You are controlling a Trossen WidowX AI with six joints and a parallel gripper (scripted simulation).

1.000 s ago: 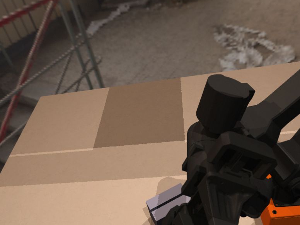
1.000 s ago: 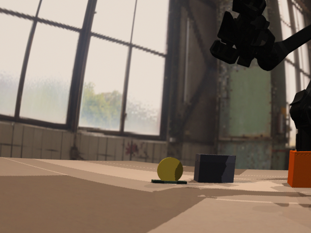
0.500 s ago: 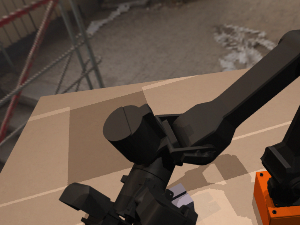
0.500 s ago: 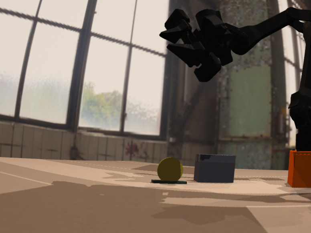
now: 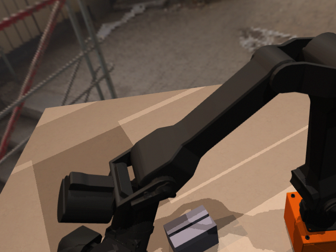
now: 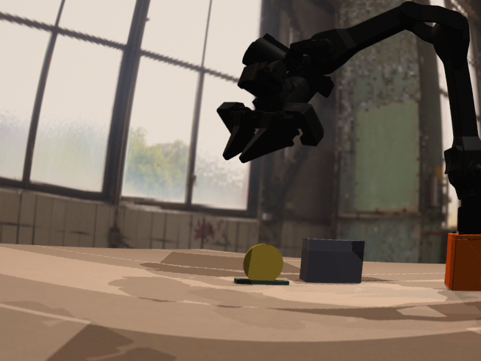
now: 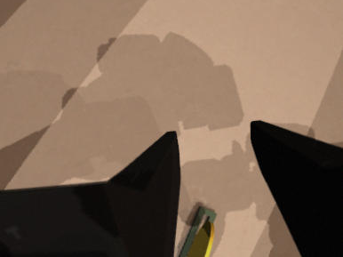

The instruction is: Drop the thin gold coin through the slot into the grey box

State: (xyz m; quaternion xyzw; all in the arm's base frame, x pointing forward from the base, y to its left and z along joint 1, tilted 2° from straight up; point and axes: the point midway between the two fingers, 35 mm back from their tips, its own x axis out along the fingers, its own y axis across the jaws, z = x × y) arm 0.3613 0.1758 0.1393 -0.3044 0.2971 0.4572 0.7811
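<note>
The gold coin (image 6: pixel 263 262) (image 7: pixel 205 240) stands on its edge in the dark-green holder (image 6: pixel 282 282) (image 7: pixel 194 232). In the wrist view both are cut off by the bottom edge. My gripper (image 6: pixel 233 159) (image 7: pixel 213 135) is partly open, with nothing between its fingers. It hangs well above the coin in the exterior view, tilted down and to the left. The grey box (image 5: pixel 192 231) (image 6: pixel 332 261) stands right of the coin, and the dark slot in its lid shows in the top view. The holder, coin and fingertips are not visible in the top view.
The orange base block (image 5: pixel 291 212) (image 6: pixel 465 262) of the arm stands to the right of the grey box. The arm (image 5: pixel 218 108) reaches across above the table (image 5: pixel 84 117) (image 6: pixel 200 324), and the table's far edge shows in the top view.
</note>
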